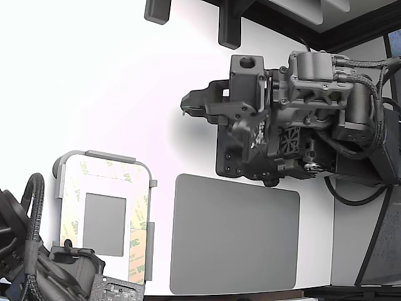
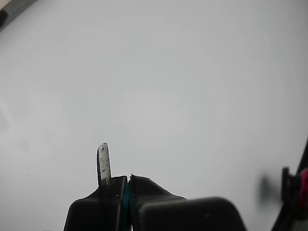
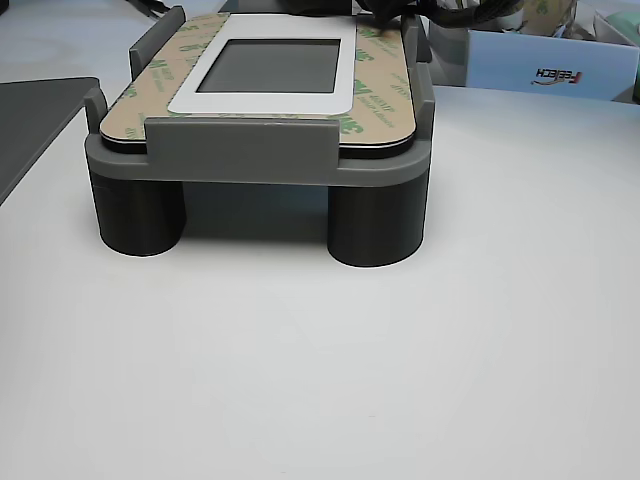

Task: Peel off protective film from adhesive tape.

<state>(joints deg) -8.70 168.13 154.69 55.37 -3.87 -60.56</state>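
The hand (image 2: 126, 185), pinched nearly closed and holding nothing, is hovering over bare worktop (image 1: 113, 81); next, reaching the film (image 1: 138, 241).

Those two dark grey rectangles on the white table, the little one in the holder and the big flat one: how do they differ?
The small grey rectangle is framed by tape strips with green-printed film; the large grey mat is bare. The small one sits raised in a grey holder on round legs; the mat lies flat on the table. The mat is much larger. Both are plain dark grey.
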